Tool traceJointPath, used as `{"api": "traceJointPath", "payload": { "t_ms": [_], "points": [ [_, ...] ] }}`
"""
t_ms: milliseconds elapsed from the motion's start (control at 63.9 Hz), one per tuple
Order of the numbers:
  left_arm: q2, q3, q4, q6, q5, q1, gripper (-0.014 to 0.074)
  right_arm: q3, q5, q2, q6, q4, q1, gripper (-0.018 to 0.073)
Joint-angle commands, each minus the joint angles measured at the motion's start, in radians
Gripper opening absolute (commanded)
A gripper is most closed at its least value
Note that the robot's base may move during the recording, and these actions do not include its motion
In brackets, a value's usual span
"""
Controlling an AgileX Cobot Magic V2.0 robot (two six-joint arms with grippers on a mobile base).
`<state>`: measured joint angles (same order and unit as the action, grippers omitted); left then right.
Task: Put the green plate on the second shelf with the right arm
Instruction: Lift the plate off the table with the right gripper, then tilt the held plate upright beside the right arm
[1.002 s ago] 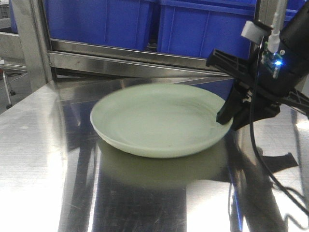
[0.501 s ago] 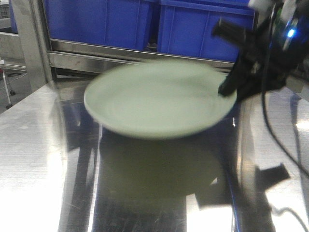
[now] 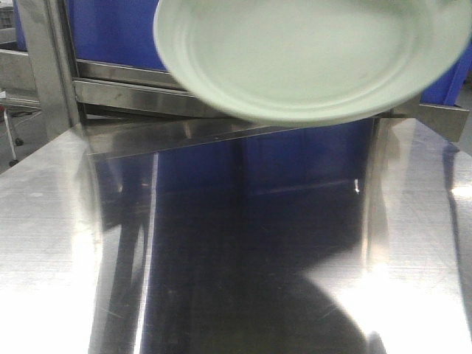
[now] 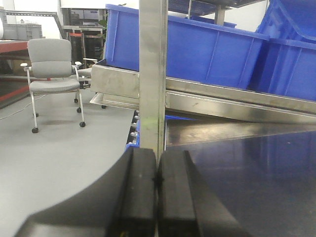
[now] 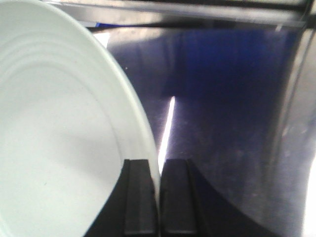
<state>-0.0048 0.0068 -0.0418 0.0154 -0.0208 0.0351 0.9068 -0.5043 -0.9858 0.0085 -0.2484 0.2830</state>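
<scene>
Up at the top of the exterior front-facing view, the green plate (image 3: pixel 310 51) hangs clear of the steel table (image 3: pixel 243 258), with its ringed inside turned toward the camera. Its edges are blurred, so its exact tilt is hard to judge. Its right edge is cut off by the frame, and the right pincer lies outside this picture. Behind the plate stand blue bins (image 3: pixel 110 29) above a shelf rail (image 3: pixel 125 92).

From the left wrist-mounted view, the left pincer (image 4: pixel 157 192) is clenched on nothing, its two black fingers (image 4: pixel 140 192) pressed together. A steel post (image 4: pixel 152 74) rises straight ahead of it. The dark table sheet spreads ahead to its right, and the bins sit beyond that. An office chair (image 4: pixel 52 69) stands well off to its left on the grey floor (image 4: pixel 59 163).

From the right wrist-mounted view, the right pincer (image 5: pixel 159 197) is grasping the green plate by its rim. The rim runs down between the two fingers, one on the inner face and the other on the outside. The plate spreads up and to the left of the pincer. The table shows beyond it and to its right, apart from the plate.
</scene>
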Motion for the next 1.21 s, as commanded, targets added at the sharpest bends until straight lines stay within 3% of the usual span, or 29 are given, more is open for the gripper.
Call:
{"api": "traceJointPath", "payload": {
  "t_ms": [0,235,391,658,830,1049,1190],
  "points": [
    [-0.018,0.042,-0.006,-0.001,0.084,0.005,0.013,0.033,0.034,0.108,-0.002,0.058,-0.005,0.0055],
    [-0.018,0.042,-0.006,-0.001,0.084,0.005,0.013,0.033,-0.106,0.332,0.0,0.112,-0.005,0.0055],
    [-0.018,0.042,-0.006,-0.001,0.084,0.005,0.013,0.033,-0.215,0.496,0.036,0.302,-0.005,0.0055],
    [-0.018,0.042,-0.006,-0.001,0.084,0.005,0.013,0.031,-0.302,0.679,0.057,0.461,-0.005,0.0055],
    [-0.018,0.042,-0.006,-0.001,0.084,0.005,0.013,-0.023,-0.213,0.684,0.057,0.568,-0.005,0.0055],
    [-0.018,0.042,-0.006,-0.001,0.084,0.005,0.013,-0.215,0.079,0.684,0.062,0.604,-0.005,0.0055],
    [-0.018,0.042,-0.006,-0.001,0.084,0.005,0.013,-0.373,0.293,0.688,0.146,0.589,-0.104,0.0055]
  ]
}}
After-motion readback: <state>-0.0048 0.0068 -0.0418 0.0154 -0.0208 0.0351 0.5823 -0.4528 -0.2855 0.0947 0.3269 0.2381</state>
